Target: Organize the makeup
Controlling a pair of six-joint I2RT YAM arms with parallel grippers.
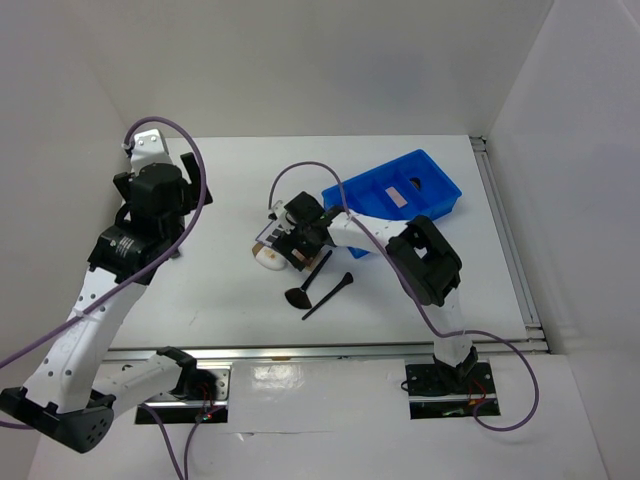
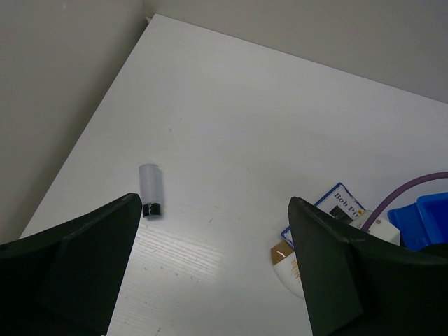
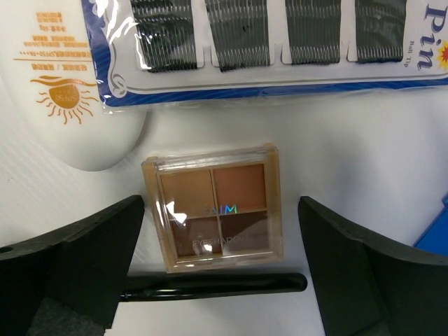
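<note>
White tabletop [image 1: 230, 200] is offering wide room on its left half from above, with white walls closing it in and a metal rail [image 1: 510, 250] running along the right edge. The blue tray [image 1: 440, 195] is sitting at the far right, a pale pink flat piece lying in one of its compartments. The right gripper [image 1: 292, 238] is hanging over the makeup cluster just left of the tray, where the white sunscreen bottle is showing. Two black brushes [image 1: 330, 297] are lying nearer the arms. The left arm [image 1: 120, 250] is standing well apart at the left.

The left wrist camera is showing the left gripper [image 2: 213, 203] with fingers spread wide and holding nothing, above bare table near the left edge. A small clear tube [image 2: 150, 187] with a black cap is lying there. A hairpin card [image 2: 337, 205] reading "Bob Pi" is peeking in at the right.

The right wrist camera is showing fingers spread on either side of the square compact [image 3: 218, 208] without touching it. Its lid is bearing glinting letters that look like "AIM". One brush handle is lying just below it, and the card above is reading "Pin".
</note>
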